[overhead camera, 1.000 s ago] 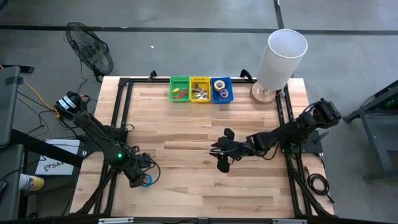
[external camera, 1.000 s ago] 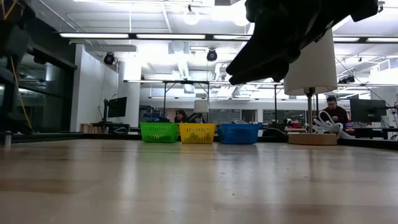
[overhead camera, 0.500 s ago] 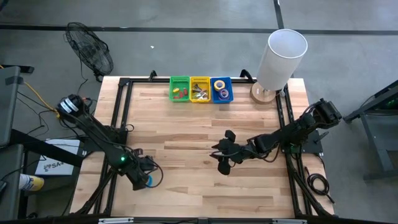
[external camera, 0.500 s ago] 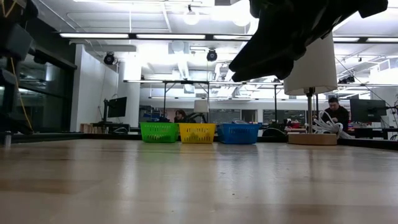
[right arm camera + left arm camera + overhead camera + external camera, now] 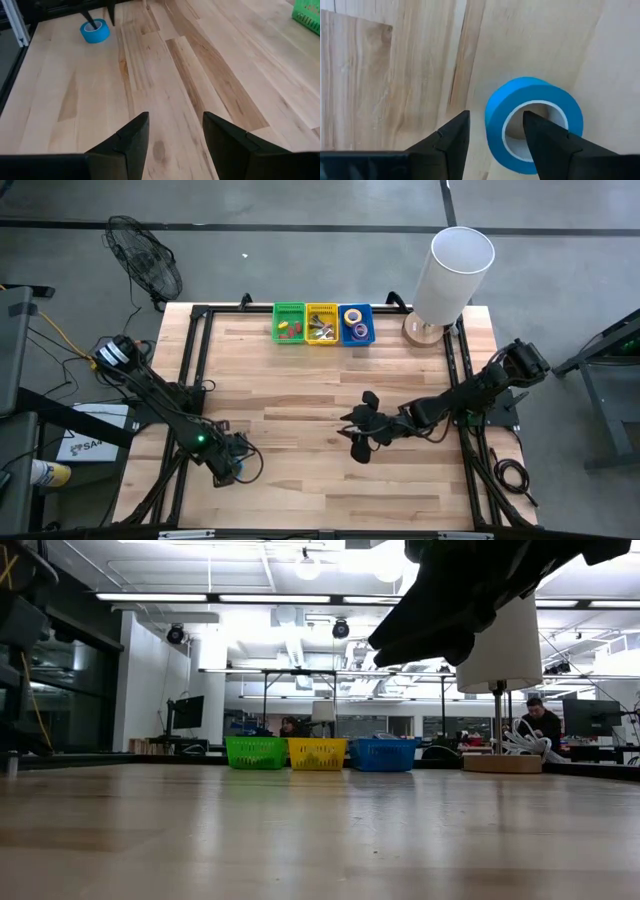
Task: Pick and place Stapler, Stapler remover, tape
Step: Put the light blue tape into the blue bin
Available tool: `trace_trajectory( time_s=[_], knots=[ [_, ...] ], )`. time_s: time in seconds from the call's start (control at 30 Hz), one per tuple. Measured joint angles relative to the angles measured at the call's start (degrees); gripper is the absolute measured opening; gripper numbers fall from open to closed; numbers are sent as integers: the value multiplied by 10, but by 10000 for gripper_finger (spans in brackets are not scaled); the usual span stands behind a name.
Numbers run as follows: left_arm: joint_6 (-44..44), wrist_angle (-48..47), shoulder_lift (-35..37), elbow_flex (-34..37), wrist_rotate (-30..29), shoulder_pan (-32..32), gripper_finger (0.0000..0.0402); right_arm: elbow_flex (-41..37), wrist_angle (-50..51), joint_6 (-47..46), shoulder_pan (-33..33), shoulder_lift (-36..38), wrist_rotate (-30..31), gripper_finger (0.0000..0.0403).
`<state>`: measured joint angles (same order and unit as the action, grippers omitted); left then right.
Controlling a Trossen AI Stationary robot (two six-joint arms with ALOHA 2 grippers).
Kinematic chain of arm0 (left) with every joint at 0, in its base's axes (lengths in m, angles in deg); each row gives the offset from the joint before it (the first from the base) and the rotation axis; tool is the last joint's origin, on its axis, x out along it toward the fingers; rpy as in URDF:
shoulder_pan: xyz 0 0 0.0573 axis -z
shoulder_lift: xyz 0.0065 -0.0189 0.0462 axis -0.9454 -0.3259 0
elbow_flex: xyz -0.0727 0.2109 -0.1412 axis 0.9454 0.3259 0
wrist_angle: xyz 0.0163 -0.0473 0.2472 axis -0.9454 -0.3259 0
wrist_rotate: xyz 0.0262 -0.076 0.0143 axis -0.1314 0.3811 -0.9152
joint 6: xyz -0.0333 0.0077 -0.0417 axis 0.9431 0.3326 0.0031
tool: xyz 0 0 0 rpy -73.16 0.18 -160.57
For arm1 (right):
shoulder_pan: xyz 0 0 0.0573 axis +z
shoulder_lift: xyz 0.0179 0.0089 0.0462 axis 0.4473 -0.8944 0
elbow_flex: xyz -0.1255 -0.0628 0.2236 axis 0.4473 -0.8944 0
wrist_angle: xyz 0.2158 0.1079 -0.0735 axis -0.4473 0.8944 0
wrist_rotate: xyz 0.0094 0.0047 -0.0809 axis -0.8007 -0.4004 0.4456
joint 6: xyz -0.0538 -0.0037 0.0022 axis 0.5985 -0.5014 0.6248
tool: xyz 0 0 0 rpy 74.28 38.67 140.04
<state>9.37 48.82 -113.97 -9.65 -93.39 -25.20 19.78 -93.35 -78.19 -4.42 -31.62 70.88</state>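
A blue tape [image 5: 535, 131] roll lies flat on the table near its left front corner, also seen in the right wrist view [image 5: 95, 31]. My left gripper [image 5: 496, 114] stands over it pointing down, open, astride the roll's wall; in the high view [image 5: 232, 467] it covers most of the roll. My right gripper [image 5: 175, 117] hangs open above the table's right middle [image 5: 356, 438], nothing between its fingers. The stapler and stapler remover cannot be made out as such. My left gripper comes at the tape from above, with one finger [image 5: 542, 135] in the roll's open centre and the other [image 5: 451, 137] outside the wall [image 5: 495, 117]. Whether either finger touches the wall I cannot tell. The roll rests flat on the wood.
Along the far edge stand a green basket [image 5: 289, 323], a yellow basket [image 5: 321, 323] and a blue basket [image 5: 356, 323], which holds tape rolls; the other two hold small items. A white lamp [image 5: 455, 265] stands at the far right corner. Bare wood lies between the two arms.
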Motion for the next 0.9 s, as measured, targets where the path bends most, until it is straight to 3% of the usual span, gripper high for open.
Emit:
trace_trajectory(
  time_s=[0.13, 0.43, 0.53, 0.63, 0.9],
  knots=[
    [0, -3, -10, 1, 2, 0, 163, 0, 0, -6, 4, 0, 0, 177],
    [-11, -5, -20, 1, -5, 0, 43, 0, -2, -10, 17, 0, 19, 177],
    [-31, -1, -19, 1, -35, 0, 32, 0, -2, -9, 16, 0, 25, 177],
    [-57, 9, -19, 0, -100, 0, 32, 0, -5, -6, 16, -2, 46, 177],
    [-174, 33, -20, -48, -417, -1, 39, 0, -29, 55, 14, -2, 99, 177]
  ],
)
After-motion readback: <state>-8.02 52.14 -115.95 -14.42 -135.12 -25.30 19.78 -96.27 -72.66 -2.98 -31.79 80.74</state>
